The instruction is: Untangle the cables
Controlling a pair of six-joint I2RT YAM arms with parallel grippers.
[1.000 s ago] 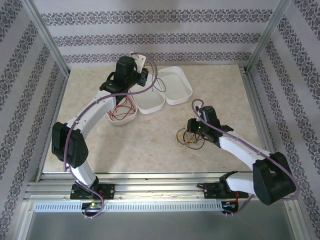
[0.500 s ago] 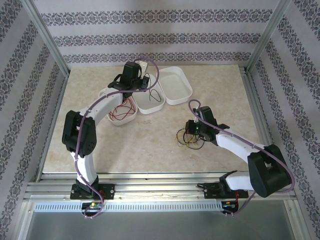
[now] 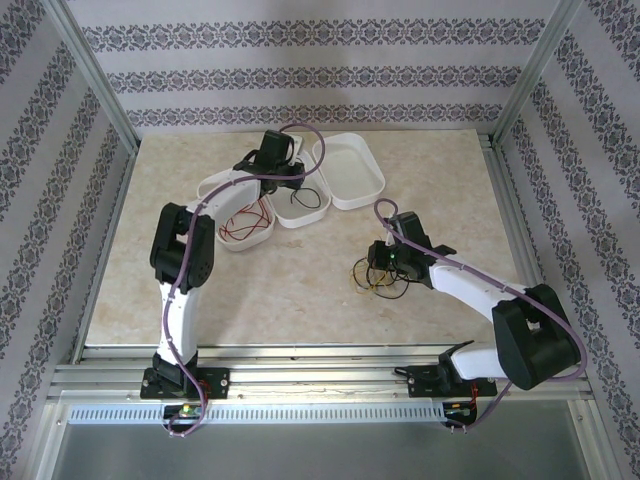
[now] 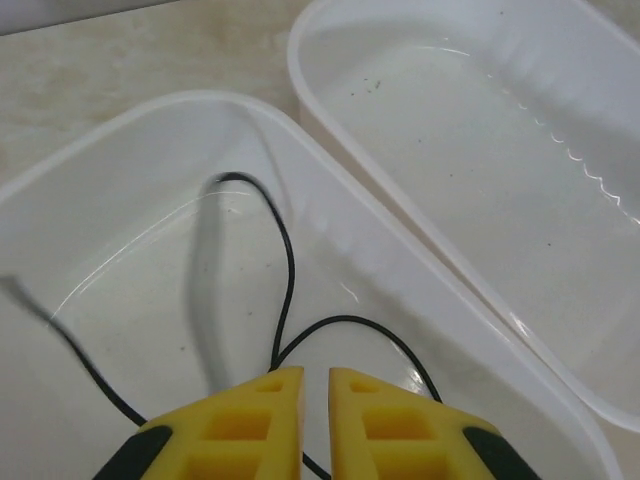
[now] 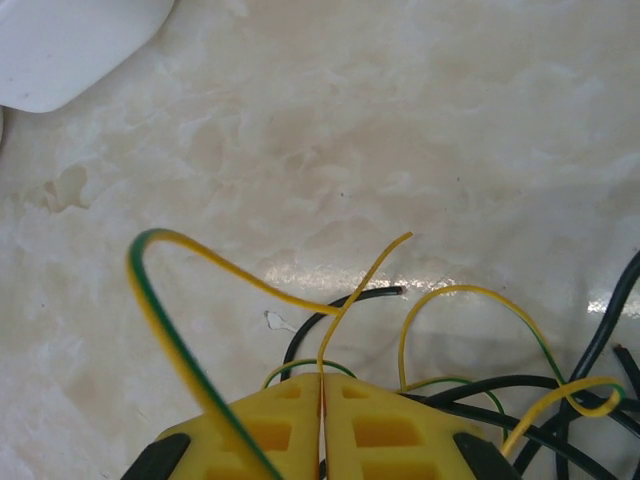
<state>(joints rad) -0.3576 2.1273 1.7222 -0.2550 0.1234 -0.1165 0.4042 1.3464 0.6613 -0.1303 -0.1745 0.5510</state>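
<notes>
While the left gripper (image 4: 317, 372) hung over the middle tub (image 4: 120, 130), its yellow fingers stood almost together with only a thin slit between them. A black cable (image 4: 288, 260) ran from that slit out ahead of the fingertips across the tub's white floor and curled back in a loop just to their right; whether the fingers actually pinched the strand could not be told. Another dark strand trailed off to the gripper's left. Ahead and to the right of the gripper lay a second tub (image 4: 480, 130), just beside the first. In the top view a third tub (image 3: 265, 232) sat on the gripper's other side with red cables (image 3: 250, 215) curled in it

The right gripper (image 5: 322, 378) was low over the marbled table (image 5: 400, 120), its fingers pressed together on a yellow cable (image 5: 345, 298) that rose out of the seam and leaned ahead and to the right. A yellow-green cable (image 5: 133, 262) arched across the left finger, and black cables (image 5: 605, 335) lay coiled just to the gripper's right. From above, this tangle (image 3: 378, 278) sat on the table right at the fingers, well apart from the tubs
</notes>
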